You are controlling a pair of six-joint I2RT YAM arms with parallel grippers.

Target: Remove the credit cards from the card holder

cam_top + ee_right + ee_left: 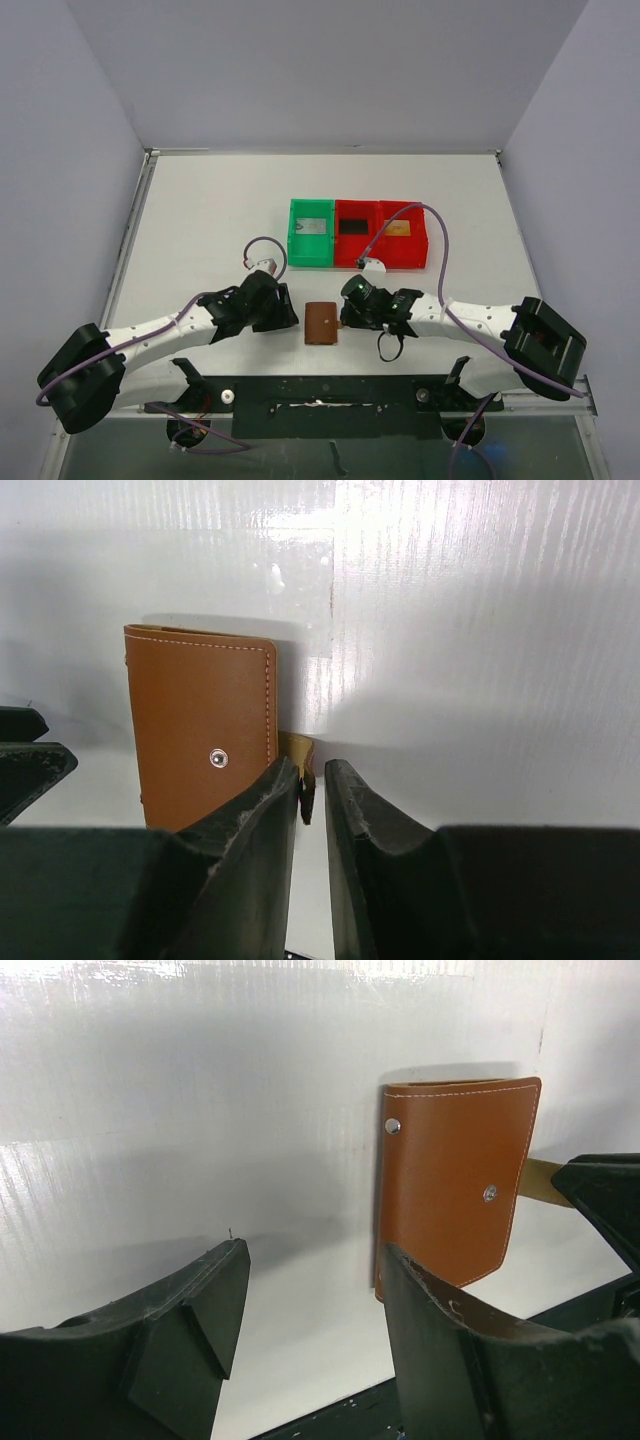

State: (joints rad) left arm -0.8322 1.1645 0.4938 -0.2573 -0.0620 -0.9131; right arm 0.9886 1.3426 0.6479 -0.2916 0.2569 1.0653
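Note:
The card holder [322, 323] lies closed and flat on the white table between my two grippers; it is brown leather with two metal studs [450, 1180] [200, 720]. Its small tab [298, 750] sticks out on the right side. My right gripper [312, 768] has its fingers narrowly apart around that tab, with a slit of table still showing beside it. My left gripper [313, 1250] stands open just left of the holder's edge, with nothing between its fingers. The credit cards lie in the trays: pale grey [313, 227], black [353, 227], golden-orange [399, 229].
A green tray [296, 250] and a red double tray [420, 255] stand side by side behind the holder. White walls close in the table on three sides. The arms' black mounting rail [320, 405] runs along the near edge.

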